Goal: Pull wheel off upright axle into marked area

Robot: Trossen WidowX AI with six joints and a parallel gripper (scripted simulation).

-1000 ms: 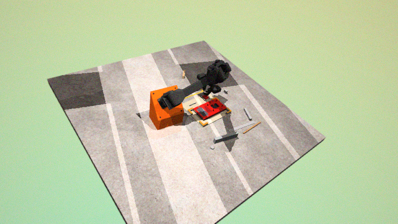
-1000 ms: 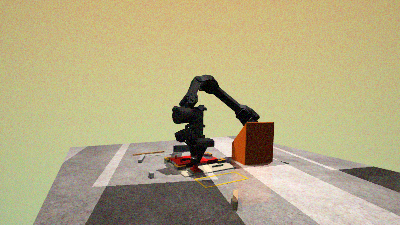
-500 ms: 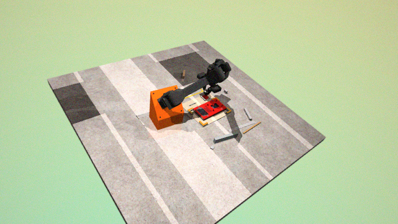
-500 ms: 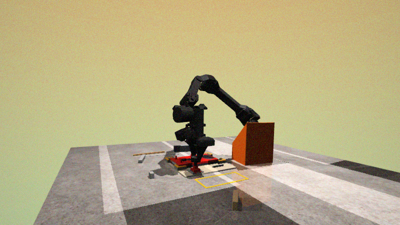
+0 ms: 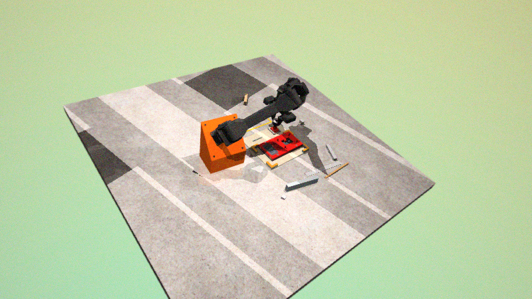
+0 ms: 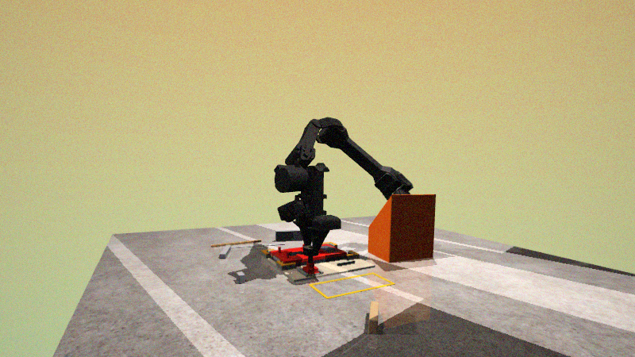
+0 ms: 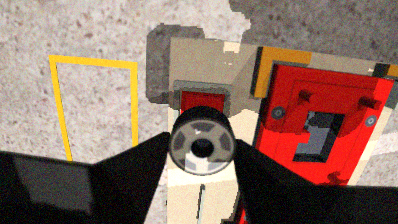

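My gripper (image 7: 201, 142) (image 5: 275, 124) (image 6: 309, 257) points straight down and is shut on the wheel (image 7: 201, 141), a black tyre with a grey spoked hub and a dark centre hole. The wheel sits just over the small red mount (image 7: 200, 98) (image 6: 310, 269) on the beige board (image 7: 210, 55). The axle is hidden behind the wheel. The marked area, a yellow outline (image 7: 134, 100) (image 6: 361, 290), lies on the table right beside the board, to the left in the wrist view.
A red plate (image 7: 330, 100) (image 5: 280, 144) (image 6: 288, 255) with pegs lies on the board beside the mount. The orange arm pedestal (image 5: 219, 148) (image 6: 404, 226) stands close by. A wooden block (image 6: 373, 316) (image 5: 245, 98), grey bars (image 5: 301, 183) (image 5: 330, 151) and a stick (image 5: 336, 169) lie around.
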